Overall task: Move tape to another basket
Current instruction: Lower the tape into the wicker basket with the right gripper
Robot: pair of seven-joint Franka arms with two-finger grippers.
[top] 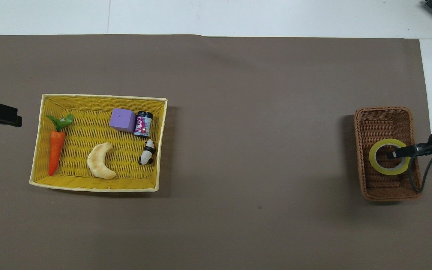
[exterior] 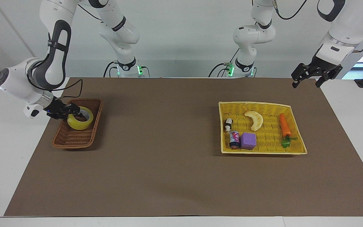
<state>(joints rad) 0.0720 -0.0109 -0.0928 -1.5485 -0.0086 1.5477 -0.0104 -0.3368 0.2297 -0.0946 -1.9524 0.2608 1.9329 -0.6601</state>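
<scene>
Two claws: which one is on the job?

- The right claw (exterior: 71,111). It is low over the brown basket (exterior: 74,138), and the yellow tape (exterior: 79,125) is directly under its tip, lying around the middle of the basket's length. From above, the tip shows over the hole of the roll.

- Does it grip the roll?

- That claw is wide open, but I cannot tell whether it touches the roll. The tape looks settled on the basket floor, so I judge this to be the letting-go step, with the move itself almost done.

- And the left claw (exterior: 307,80)?

- It waits, spread wide and holding nothing, up over the worktop (exterior: 169,142) just beside the yellow tray (exterior: 263,151), well apart from the tape.

- What does the next move call for?

- A clean exit, I think. The right claw should be fully loose of the roll, then rise straight up out of the basket, so that its tip does not catch the ring and tip or drag it over the wicker wall just beside it.
</scene>
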